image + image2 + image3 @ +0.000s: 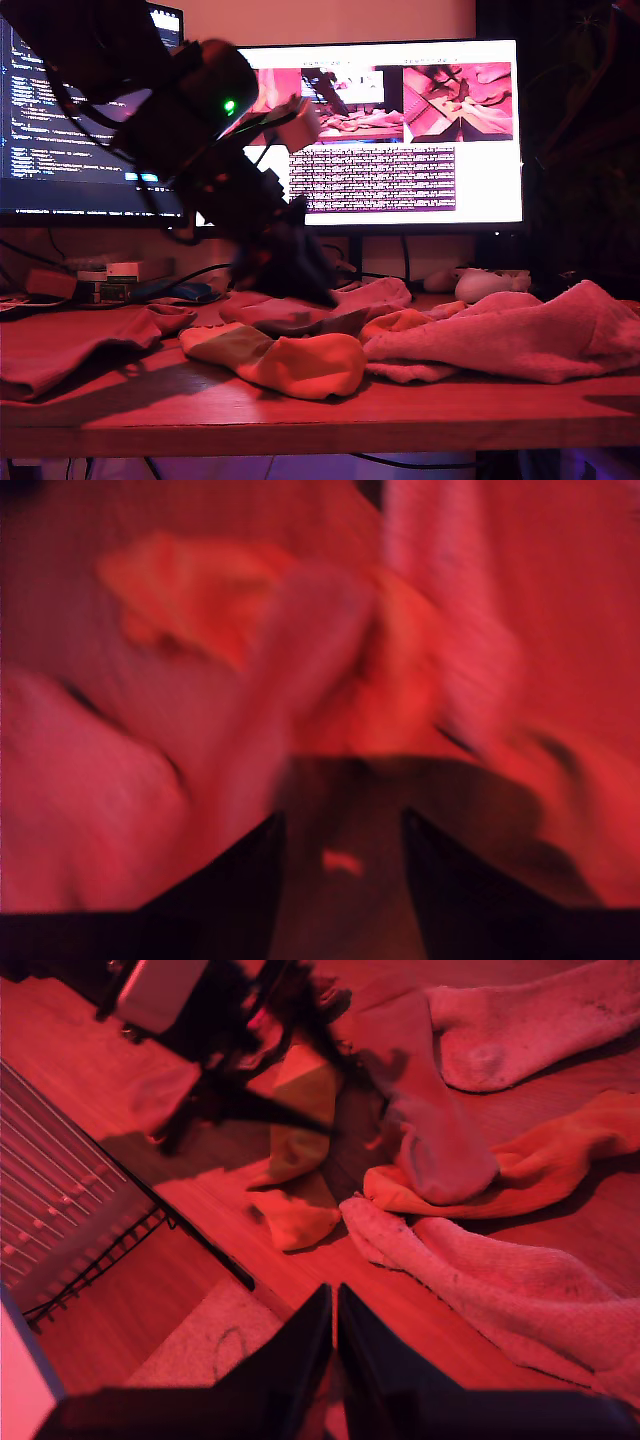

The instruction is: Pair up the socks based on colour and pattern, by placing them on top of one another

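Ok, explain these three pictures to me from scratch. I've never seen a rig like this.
I am a robot with two arms, each ending in jaws. The wide picture comes from a camera at the level of the table. The other two come from cameras riding on the arms. Socks lie jumbled on the wood: an orange sock, a pale fuzzy sock and a dark sock. My first gripper hangs over the pile with its jaws apart; its own view is blurred, and I see nothing held. My second gripper has its jaws together, with nothing seen between them. A monitor glows behind.
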Tool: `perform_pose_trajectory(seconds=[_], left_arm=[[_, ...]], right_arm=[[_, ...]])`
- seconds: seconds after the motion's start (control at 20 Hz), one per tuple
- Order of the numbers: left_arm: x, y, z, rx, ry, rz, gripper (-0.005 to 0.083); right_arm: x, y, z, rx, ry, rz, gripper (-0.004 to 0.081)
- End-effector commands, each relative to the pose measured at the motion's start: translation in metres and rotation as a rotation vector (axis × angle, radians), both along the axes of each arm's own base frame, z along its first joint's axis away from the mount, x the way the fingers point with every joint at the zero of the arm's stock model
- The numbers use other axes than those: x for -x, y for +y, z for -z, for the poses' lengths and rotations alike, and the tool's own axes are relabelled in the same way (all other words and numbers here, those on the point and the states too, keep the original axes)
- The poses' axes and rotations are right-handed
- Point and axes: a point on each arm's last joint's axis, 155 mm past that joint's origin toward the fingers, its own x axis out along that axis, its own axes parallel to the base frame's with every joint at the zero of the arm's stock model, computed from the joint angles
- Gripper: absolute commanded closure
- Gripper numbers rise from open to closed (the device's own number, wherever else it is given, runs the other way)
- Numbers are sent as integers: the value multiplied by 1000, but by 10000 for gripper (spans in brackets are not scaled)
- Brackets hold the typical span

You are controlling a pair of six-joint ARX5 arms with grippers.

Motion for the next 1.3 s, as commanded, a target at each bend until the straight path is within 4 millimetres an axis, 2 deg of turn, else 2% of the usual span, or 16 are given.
perform_pose_trajectory(seconds=[0.0,0.25,0.4,0.6,0.75,0.9,1.05,1.25], left_arm=[[5,-8,15,-10,5,32,447],[0,-15,35,-26,21,36,450],[-12,-20,37,-28,19,24,455],[-15,-23,43,-34,29,24,591],[-12,-20,52,-49,67,13,783],[-10,-18,55,-56,87,7,795],[-19,-15,47,-71,119,-70,795],[-26,-14,6,-49,166,-156,795]], right_arm=[[-1,2,-7,-2,-24,-8,780],[-2,2,-7,-1,-24,-7,780],[-2,2,-7,-1,-25,-7,780],[-2,2,-7,-1,-24,-7,780],[-2,2,-7,-1,-24,-7,780],[-2,2,-7,-1,-24,-6,780],[-2,2,-7,-1,-25,-6,780],[-2,2,-7,-1,-24,-6,780]])
